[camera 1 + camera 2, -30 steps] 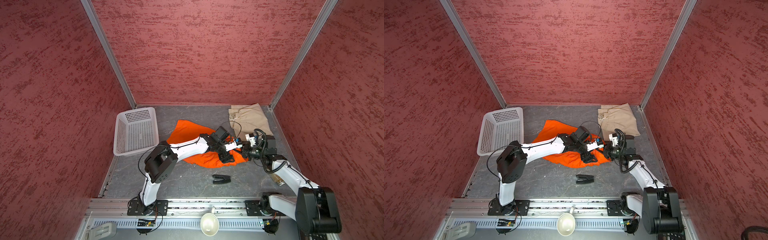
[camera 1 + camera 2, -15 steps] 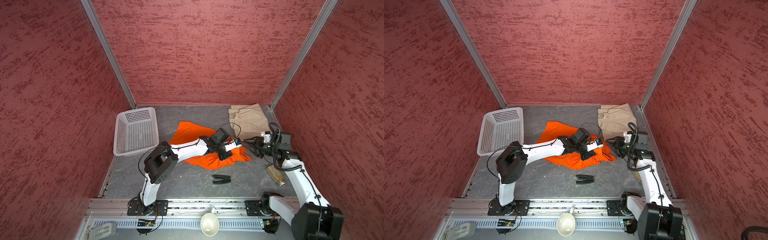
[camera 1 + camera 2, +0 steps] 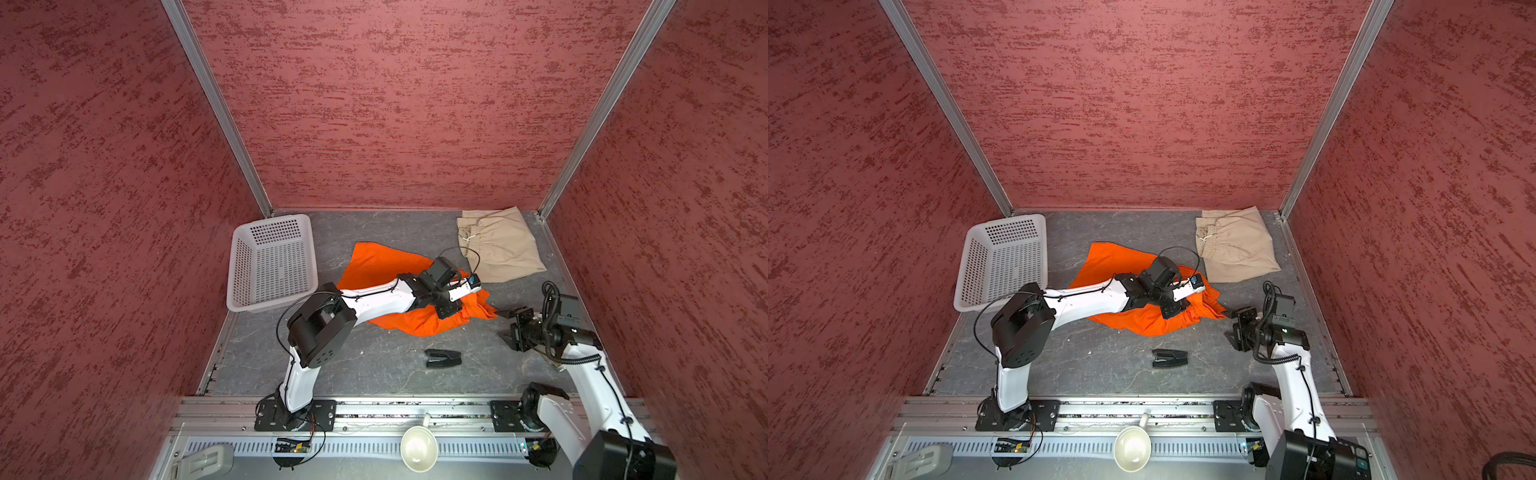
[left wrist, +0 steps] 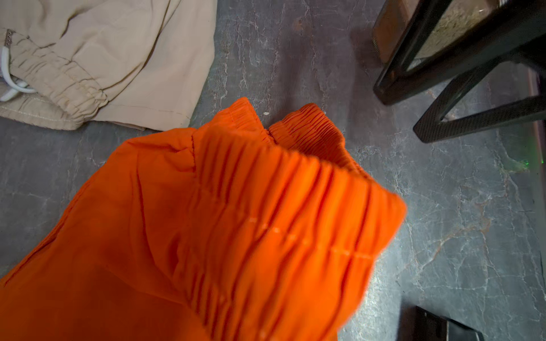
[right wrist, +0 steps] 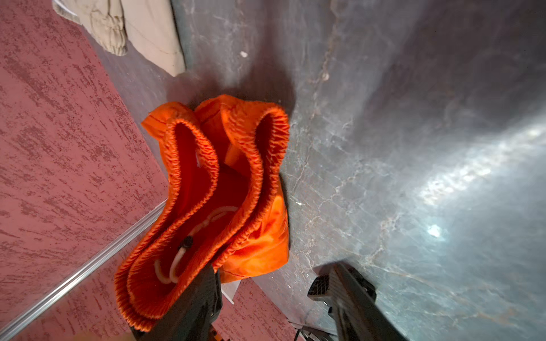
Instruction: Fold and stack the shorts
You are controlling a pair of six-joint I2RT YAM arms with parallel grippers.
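The orange shorts (image 3: pixel 374 266) (image 3: pixel 1113 262) lie crumpled mid-floor. My left gripper (image 3: pixel 455 309) (image 3: pixel 1177 309) is shut on their gathered waistband at the right end, which is raised off the floor. In the left wrist view the orange shorts (image 4: pixel 236 221) hide its fingers. The beige shorts (image 3: pixel 498 245) (image 3: pixel 1237 245) (image 4: pixel 118 59) lie folded in the far right corner. My right gripper (image 3: pixel 509 326) (image 3: pixel 1235 326) (image 5: pixel 263 292) is open and holds nothing, just right of the orange shorts (image 5: pixel 206 177). Their white drawstring shows inside the waist.
A white perforated basket (image 3: pixel 270 266) (image 3: pixel 1000 262) stands at the far left. A small black object (image 3: pixel 442 358) (image 3: pixel 1169 358) lies on the grey floor in front of the shorts. A white bowl (image 3: pixel 417 449) sits on the front rail. Red walls enclose three sides.
My right gripper opened, let go of the orange waistband and drew back to the right. My left gripper shut on the waistband and keeps it raised.
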